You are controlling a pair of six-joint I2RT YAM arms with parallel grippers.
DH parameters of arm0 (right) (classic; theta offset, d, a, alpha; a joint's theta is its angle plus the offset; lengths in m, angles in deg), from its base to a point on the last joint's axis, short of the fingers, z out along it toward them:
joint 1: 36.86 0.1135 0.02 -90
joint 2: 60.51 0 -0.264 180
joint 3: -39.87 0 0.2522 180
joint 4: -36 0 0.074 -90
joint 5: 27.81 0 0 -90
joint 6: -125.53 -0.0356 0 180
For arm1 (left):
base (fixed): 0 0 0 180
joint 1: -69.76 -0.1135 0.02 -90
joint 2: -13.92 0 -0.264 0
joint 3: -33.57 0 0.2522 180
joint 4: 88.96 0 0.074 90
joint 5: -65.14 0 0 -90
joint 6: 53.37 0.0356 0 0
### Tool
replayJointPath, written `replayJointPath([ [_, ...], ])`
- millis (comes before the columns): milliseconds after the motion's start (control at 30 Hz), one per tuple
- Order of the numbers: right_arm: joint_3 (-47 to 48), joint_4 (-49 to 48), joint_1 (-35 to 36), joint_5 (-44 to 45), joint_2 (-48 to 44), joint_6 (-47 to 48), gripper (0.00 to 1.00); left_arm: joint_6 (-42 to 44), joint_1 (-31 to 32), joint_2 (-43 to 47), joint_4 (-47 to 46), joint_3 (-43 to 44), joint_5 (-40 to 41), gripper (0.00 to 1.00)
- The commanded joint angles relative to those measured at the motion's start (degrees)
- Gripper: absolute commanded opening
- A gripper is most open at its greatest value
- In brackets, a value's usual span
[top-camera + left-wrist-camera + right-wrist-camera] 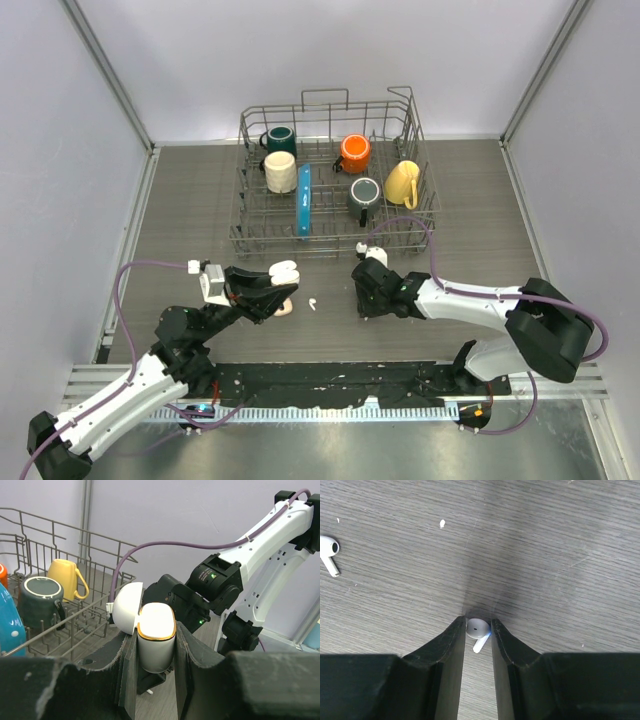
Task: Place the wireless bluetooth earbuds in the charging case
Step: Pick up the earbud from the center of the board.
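My left gripper (278, 283) (156, 631) is shut on the white charging case (284, 271) (156, 655), held upright above the table. The case has a gold rim, and its lid (126, 608) is swung open to the left. My right gripper (362, 302) (478, 623) points down at the table, its fingertips pinching a white earbud (478, 628) by the head. A second white earbud (312, 302) (328, 550) lies loose on the table between the grippers. A pale pink-beige thing (285, 308) lies under the left gripper, partly hidden.
A wire dish rack (243, 205) stands at the back. It holds a dark green mug (280, 138), a cream mug (281, 172), an orange mug (354, 152), a yellow mug (402, 183), a dark grey mug (364, 195) and an upright blue plate (304, 200). Grey walls close both sides.
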Motion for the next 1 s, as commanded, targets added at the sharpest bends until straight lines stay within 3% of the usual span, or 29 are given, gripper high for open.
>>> replayJointPath([
  [0,1.5,1.6,0.0,0.8,0.9,1.1,0.32,0.1,-0.1,-0.3,-1.6,0.0,0.5,0.0],
  [400,1.8,1.1,0.1,0.9,-1.8,0.0,0.18,0.0,-0.1,-0.7,-1.8,0.2,0.5,0.0],
  [567,2.1,0.0,0.2,1.5,-8.9,-1.9,0.1,0.0,-0.1,-1.1,-1.9,0.2,0.7,0.0],
  [767,2.9,-2.0,1.0,4.3,-19.6,-3.3,0.07,0.0,-0.1,-1.9,-2.4,0.1,1.4,0.0],
  [967,7.4,-2.3,4.5,12.2,-26.5,-2.3,0.03,0.0,-0.1,-4.0,-3.3,0.2,1.9,0.0],
])
